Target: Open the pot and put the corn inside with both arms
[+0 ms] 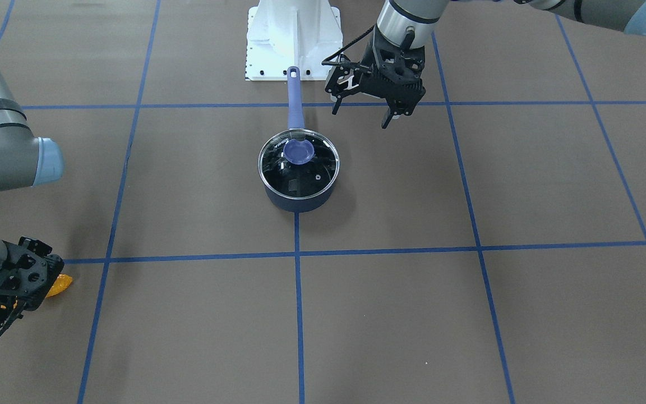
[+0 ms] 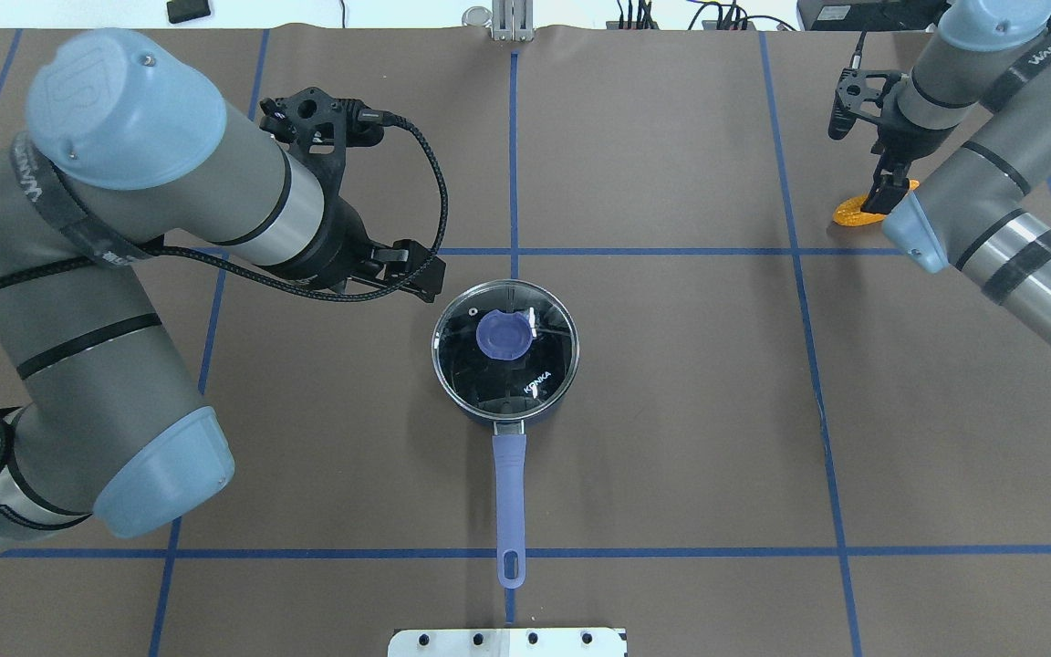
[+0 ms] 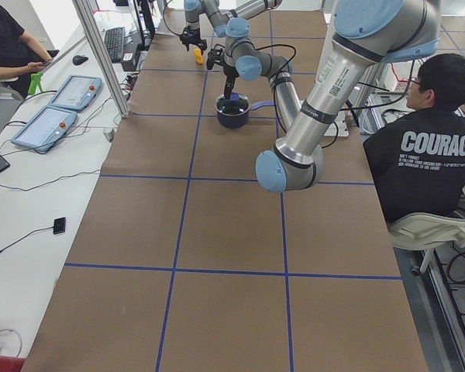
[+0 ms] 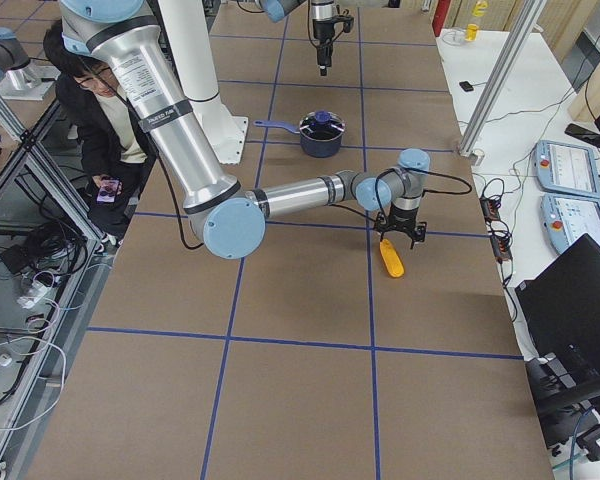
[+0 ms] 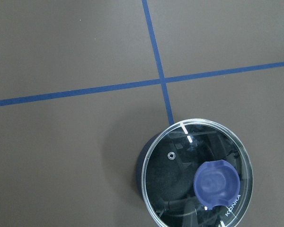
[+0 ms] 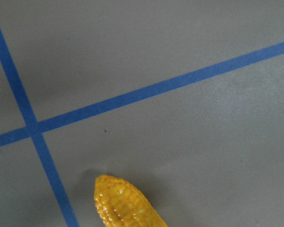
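While the white base mount [image 1: 292,39] sits at the robot's edge of the table [image 2: 671,411], the pot [image 1: 299,203] stands upright just beyond it at the middle, on a blue tape line. Its long purple-blue handle [image 2: 509,484] points straight back toward the mount. A round glass lid [image 2: 539,365] with a purple-blue knob [image 2: 504,336] lies seated on the rim, so the pot is closed. On the pot's left side the left gripper [image 1: 360,118] hangs raised above the table, close to the lid but touching neither it nor the pot. Its fingers [image 1: 386,120] stand well apart with nothing between them, and its wrist view looks down on the lid from off to one side. Farther out, well apart from the pot toward the table's far right, the corn [image 4: 390,258] lies flat on the table beside a crossing of tape lines. The right gripper [image 4: 398,236] is low over the corn's part that lies farther from the pot. In the right side view its fingers [image 4: 381,229] look spread, not pressed together. The corn's other end lies clear of the gripper.
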Tool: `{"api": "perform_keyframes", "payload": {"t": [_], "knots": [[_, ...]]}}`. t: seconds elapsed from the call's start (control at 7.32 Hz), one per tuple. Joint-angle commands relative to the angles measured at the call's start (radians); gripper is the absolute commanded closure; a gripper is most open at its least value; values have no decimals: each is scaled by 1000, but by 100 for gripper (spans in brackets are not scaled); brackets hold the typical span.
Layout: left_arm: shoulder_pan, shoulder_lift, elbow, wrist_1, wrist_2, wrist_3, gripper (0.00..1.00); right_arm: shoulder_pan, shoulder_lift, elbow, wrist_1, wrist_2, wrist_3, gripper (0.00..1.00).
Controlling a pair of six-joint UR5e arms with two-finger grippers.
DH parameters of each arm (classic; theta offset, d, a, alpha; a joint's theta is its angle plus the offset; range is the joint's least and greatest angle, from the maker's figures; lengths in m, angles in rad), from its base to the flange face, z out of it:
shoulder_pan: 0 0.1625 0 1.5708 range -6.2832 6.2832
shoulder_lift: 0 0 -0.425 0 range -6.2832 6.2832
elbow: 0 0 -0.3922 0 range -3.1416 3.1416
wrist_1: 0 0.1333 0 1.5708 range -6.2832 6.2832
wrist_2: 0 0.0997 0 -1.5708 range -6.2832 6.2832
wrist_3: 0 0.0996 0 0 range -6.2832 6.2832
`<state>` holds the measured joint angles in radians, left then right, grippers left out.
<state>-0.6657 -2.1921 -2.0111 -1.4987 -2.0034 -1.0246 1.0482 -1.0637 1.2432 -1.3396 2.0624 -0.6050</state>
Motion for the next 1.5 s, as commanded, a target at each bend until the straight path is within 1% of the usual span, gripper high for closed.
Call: {"api": "perform_keyframes", "payload": {"t": [0.0,0.55,1.37], "knots": [[0,0,-5,0,0,-2,2,-17,-10,-28,70,-28,1,1],[0,0,-3,0,0,-6,2,-30,-16,-36,80,-38,5,1],[0,-2,-5,0,0,-11,2,-42,-24,-39,79,-45,10,20]]}}
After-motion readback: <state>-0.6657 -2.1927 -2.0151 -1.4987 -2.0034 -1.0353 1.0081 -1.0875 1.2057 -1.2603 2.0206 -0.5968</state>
